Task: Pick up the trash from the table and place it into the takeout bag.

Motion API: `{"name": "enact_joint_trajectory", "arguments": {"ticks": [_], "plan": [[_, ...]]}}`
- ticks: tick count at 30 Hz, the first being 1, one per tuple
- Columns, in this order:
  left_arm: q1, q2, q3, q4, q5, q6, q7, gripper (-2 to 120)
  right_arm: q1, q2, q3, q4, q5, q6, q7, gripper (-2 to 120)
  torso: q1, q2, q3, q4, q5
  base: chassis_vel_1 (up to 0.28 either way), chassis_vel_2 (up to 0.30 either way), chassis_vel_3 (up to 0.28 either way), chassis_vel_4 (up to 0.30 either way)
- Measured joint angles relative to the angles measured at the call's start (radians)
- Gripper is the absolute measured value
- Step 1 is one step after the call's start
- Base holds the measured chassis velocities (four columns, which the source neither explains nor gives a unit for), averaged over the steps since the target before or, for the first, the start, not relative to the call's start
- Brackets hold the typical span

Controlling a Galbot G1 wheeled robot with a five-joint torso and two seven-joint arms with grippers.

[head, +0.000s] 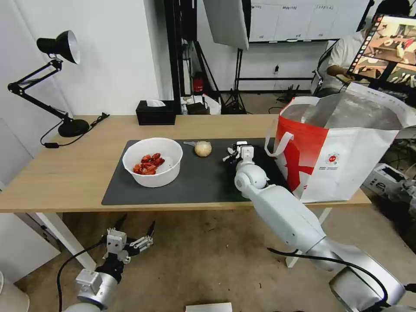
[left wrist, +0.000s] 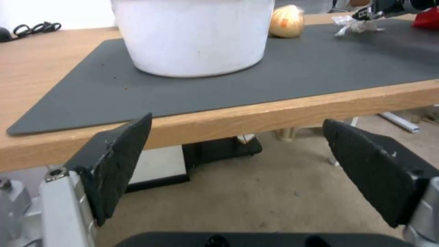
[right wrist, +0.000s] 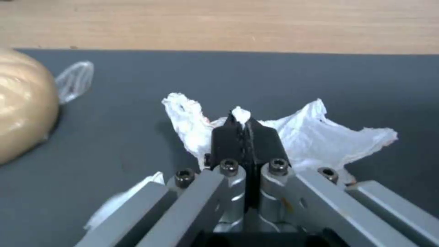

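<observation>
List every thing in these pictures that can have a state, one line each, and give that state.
takeout bag: upright, mouth open
white bowl: upright on the mat, red scraps inside
wrapped beige ball: resting on the mat
crumpled tissue: pinched, on the mat
right tool: shut on the tissue
left tool: open, below the table edge
desk lamp: unlit

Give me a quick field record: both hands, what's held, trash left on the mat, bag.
right hand: on the dark mat, shut on the crumpled tissue
left hand: open, below the table's front edge, holding nothing
trash on mat: white bowl with red scraps; plastic-wrapped beige ball
takeout bag: upright and open at the table's right end, beside the right hand
</observation>
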Motion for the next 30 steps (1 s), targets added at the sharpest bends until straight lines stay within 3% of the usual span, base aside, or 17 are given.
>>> {"name": "enact_joint_trajectory", "arguments": {"ticks": [13,18,30], "plan": [[0.003,-0.003,0.002,-0.012,-0.001,0.0,-0.002,100,-0.043,-0.072,0.051,0.149,-0.027,0.087,-0.012,0,0.0,0.0,0.0,0.0,0.0,0.0,0.0,0.0,0.0],[0.008,-0.001,0.0,-0.027,-0.003,0.003,-0.005,100,-0.118,-0.112,0.114,0.299,-0.108,0.112,-0.014,0,0.0,0.0,0.0,-0.0001,0.0001,0.0,0.0,0.0,0.0],[0.023,-0.009,-0.001,-0.05,0.01,0.006,-0.007,100,-0.221,-0.192,0.219,0.575,-0.109,0.131,-0.015,0,0.0,0.0,0.0,0.0,0.0001,0.0,0.0,0.0,0.0]]}}
